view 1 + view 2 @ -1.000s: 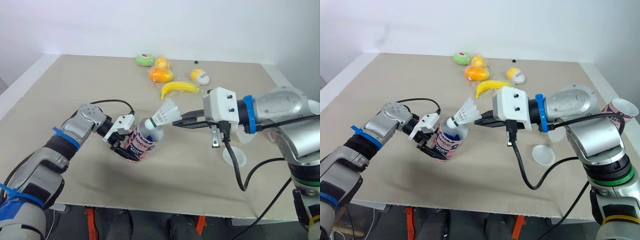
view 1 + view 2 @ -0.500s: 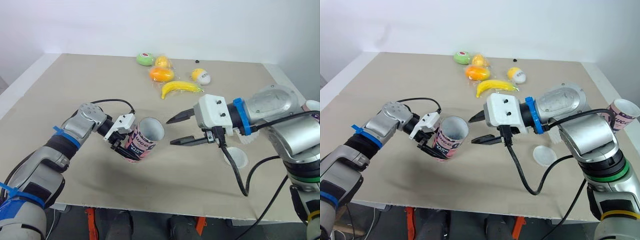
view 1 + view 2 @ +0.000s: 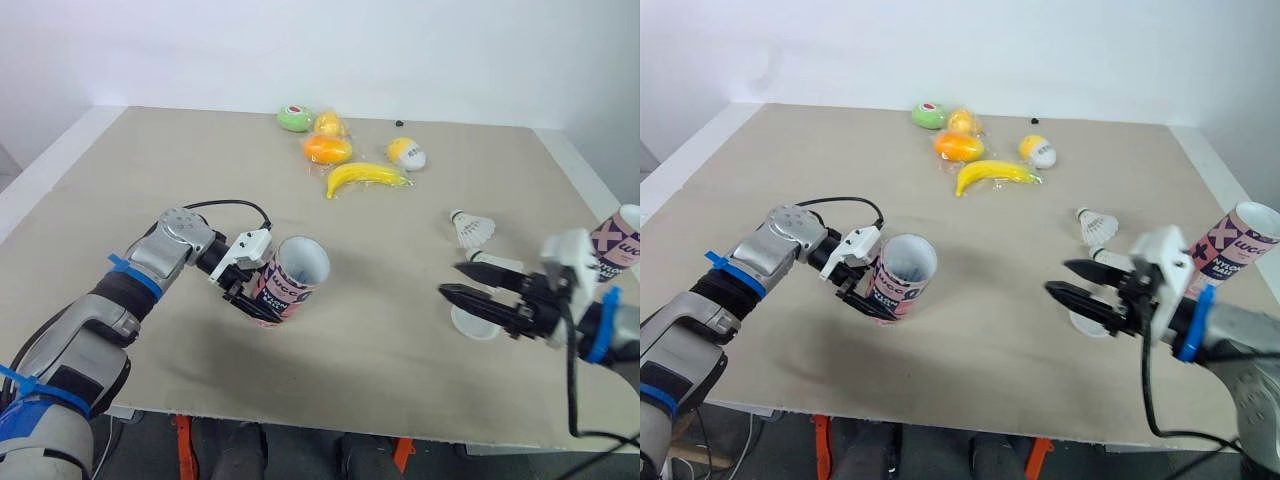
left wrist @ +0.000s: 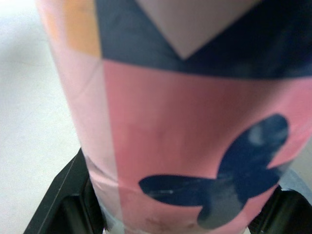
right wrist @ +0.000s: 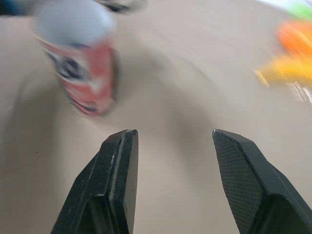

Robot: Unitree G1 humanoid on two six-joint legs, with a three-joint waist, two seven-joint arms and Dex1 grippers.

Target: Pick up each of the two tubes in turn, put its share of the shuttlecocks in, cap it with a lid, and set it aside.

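Observation:
My left gripper (image 3: 258,296) is shut on a pink and navy tube (image 3: 292,277), holding it tilted above the table with its open mouth facing right. The left wrist view has the tube's wall (image 4: 185,122) pressed between the black fingers (image 4: 63,204). My right gripper (image 3: 450,278) is open and holds nothing, well above the table right of the tube. Between its fingers (image 5: 117,170) the right wrist view shows bare table, with the blurred tube (image 5: 83,63) at the upper left. Two shuttlecocks lie on the table. A second tube (image 3: 622,240) stands at the right edge.
Toy fruit sits at the back: a banana (image 3: 365,178), an orange (image 3: 326,149), a green piece (image 3: 293,118), a yellow piece (image 3: 327,124) and a white and yellow ball (image 3: 407,153). The table's front edge (image 3: 300,415) runs close below both arms.
My right gripper opened, let the shuttlecock go at the tube's mouth, and drew back right. That shuttlecock has gone out of sight into the tube. The left arm held still.

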